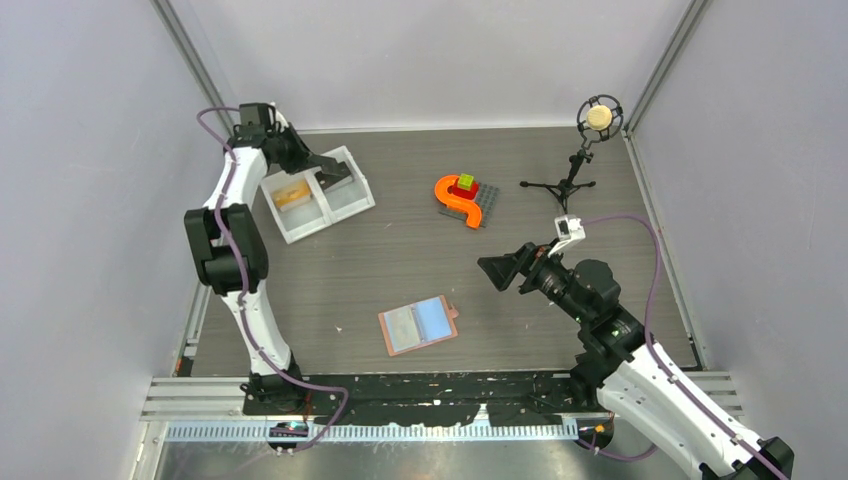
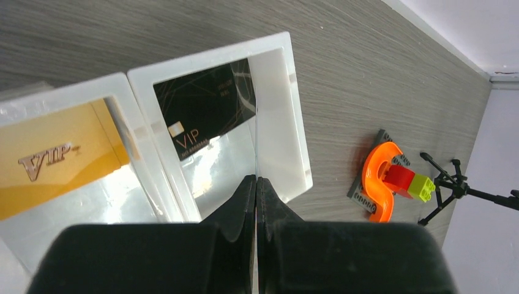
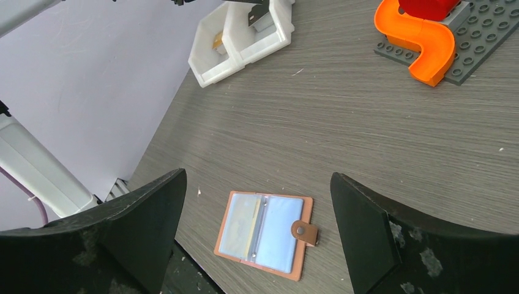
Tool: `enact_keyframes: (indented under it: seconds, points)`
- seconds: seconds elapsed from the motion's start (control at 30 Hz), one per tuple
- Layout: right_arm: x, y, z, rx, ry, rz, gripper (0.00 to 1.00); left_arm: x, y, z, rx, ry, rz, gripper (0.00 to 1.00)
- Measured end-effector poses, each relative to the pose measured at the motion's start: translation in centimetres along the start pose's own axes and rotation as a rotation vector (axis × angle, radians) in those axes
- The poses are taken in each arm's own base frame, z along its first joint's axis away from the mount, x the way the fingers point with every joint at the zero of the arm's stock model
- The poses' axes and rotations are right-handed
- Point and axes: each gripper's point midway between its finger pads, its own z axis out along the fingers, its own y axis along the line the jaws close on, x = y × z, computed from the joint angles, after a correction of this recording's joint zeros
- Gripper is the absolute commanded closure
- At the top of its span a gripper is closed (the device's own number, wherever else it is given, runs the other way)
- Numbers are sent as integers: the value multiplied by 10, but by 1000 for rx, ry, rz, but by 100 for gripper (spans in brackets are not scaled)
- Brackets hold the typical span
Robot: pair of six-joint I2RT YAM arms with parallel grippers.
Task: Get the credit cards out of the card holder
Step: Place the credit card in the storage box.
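Fingers on the left gripper (image 2: 256,184) are pressed flat together, tips poised over the inside of the right-hand compartment of a white plastic two-compartment tray (image 2: 294,110). I cannot tell from the wrist view whether the tips touch the tray. The tray sits at the far left corner of the grey wood-grain table (image 1: 400,260).
- Left compartment: gold credit card (image 2: 61,159) printed "VIP".
- Right compartment: black credit card (image 2: 205,107), also "VIP", at the end away from my fingertips.

Both cards are out of the holder.

The salmon-brown bi-fold card holder (image 1: 418,325) lies spread open near the middle of the near edge, light blue pockets up, small tab on its right side. Its left pocket looks paler than the right; I cannot tell whether anything is in it.

An orange S-shaped piece with red and green bricks on a dark grey studded plate (image 1: 455,195) sits toward the far edge, centre.

The right gripper (image 1: 497,272) has its jaws spread wide and empty, raised above the table to the right of the holder, well apart from it.

A black tripod stand with a round microphone (image 1: 572,180) stands at the far right corner.
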Motion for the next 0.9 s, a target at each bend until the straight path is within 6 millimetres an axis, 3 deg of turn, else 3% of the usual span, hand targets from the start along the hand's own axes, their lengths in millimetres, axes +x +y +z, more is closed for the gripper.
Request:
enact_keyframes:
  seconds: [0.33, 0.9]
  points:
    - [-1, -6, 7, 39, 8, 2, 5, -5, 12, 27, -13, 13, -8, 97]
    - [-5, -7, 7, 48, -11, 2, 5, 1, 28, 43, -51, 25, -38, 85]
